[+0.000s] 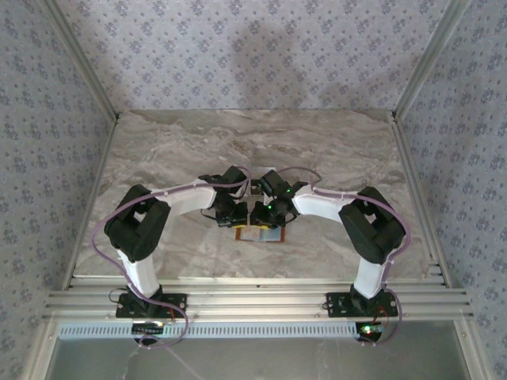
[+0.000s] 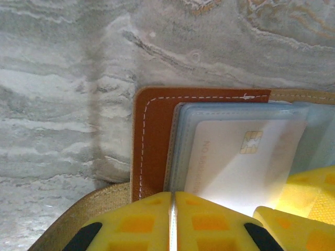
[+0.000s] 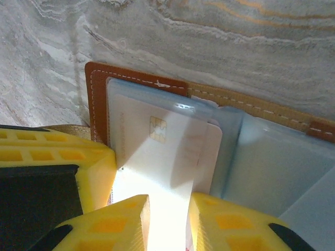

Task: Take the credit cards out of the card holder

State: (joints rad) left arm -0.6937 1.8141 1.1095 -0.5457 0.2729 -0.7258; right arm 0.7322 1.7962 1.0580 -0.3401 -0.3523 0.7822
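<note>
Showed a grey-veined marble table (image 1: 158,158) from above, with the left arm (image 1: 139,226) and the right arm (image 1: 372,226) bent inward to meet near its middle. Found the card holder (image 1: 257,234) lying open and flat on the marble right beneath both wrists, with an orange-brown border, white stitching and pale blue-grey clear pockets (image 3: 261,157) inside. Saw a whitish credit card (image 3: 157,151) with a gold chip (image 3: 158,128) sticking partway out of the pocket beside the stitched left border, toward the arms. Saw the left gripper (image 2: 171,197) closed tight at the pocket's left edge, yellow fingers pressed together along a hairline seam; could not tell whether anything was pinched. Saw the right gripper (image 3: 168,206) partly open, fingers a narrow gap apart over the card's bright white face; could not tell whether touching it
</note>
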